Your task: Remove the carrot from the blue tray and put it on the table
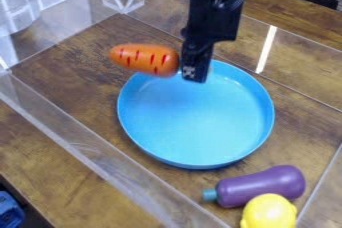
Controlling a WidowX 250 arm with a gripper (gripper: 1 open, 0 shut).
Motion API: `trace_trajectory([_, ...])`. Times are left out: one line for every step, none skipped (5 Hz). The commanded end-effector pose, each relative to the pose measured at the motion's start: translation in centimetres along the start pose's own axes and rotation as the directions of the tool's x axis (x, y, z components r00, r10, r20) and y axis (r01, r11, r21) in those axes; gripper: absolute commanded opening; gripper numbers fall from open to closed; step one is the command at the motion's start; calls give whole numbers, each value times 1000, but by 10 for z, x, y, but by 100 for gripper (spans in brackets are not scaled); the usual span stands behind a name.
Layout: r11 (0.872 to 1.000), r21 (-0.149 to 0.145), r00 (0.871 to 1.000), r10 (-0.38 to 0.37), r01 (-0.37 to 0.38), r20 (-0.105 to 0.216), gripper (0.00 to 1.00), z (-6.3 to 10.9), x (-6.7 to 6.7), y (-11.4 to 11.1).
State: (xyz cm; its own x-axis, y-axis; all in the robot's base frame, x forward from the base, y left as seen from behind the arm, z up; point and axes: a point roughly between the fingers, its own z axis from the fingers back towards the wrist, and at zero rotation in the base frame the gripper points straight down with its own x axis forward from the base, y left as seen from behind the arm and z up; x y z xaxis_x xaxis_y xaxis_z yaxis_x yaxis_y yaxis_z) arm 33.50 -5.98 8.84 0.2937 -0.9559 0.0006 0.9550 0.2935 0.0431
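Note:
The orange carrot [144, 59] with dark grooves hangs in the air over the far left rim of the blue tray [201, 117]. My gripper [191, 70] points straight down and is shut on the carrot's right end, which is hidden by the black fingers. The carrot sticks out sideways to the left. Nothing lies inside the round tray, which rests on the dark wood-grain table [80, 82].
A purple eggplant [258, 186] and a yellow lemon [269, 213] lie at the front right, beside the tray. A clear plastic wall [60, 132] runs along the left and front. A light strip [267, 47] reflects on the tabletop behind the tray.

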Motion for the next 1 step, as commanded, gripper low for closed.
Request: trace_trajectory([995,95,999,-41,38,29,0,32,10,17])
